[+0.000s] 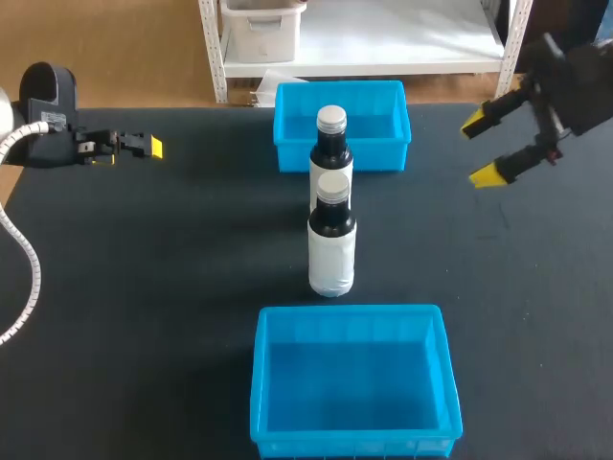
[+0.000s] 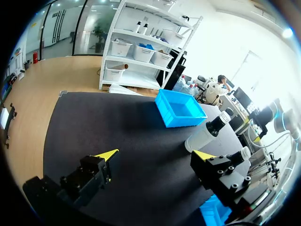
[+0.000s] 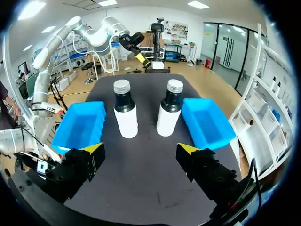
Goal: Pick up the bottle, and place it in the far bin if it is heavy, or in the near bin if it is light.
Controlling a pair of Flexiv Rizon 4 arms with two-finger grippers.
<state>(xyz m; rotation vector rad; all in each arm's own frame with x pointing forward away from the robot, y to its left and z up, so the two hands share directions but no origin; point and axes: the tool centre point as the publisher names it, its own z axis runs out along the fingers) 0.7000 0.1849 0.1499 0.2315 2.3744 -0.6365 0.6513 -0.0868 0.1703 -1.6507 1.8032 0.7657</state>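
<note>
Two dark bottles with white labels and silver caps stand in line at the table's middle: the far bottle (image 1: pixel 331 144) (image 3: pixel 169 113) just in front of the far blue bin (image 1: pixel 383 153) (image 3: pixel 207 122), the near bottle (image 1: pixel 331 244) (image 3: pixel 125 115) between it and the near blue bin (image 1: pixel 352 383) (image 3: pixel 80 125). My right gripper (image 1: pixel 481 149) (image 3: pixel 140 149) hovers open at the far right, pointing at both bottles and well short of them. Far off at the left, my left gripper (image 1: pixel 144 146) (image 2: pixel 155 155) is open and holds nothing. Ahead of it are the far bin (image 2: pixel 181 109) and the far bottle (image 2: pixel 207 134).
Both bins are empty. The black tabletop (image 1: pixel 172 287) spreads wide on either side of the bottles. The near bin sits close to the table's front edge.
</note>
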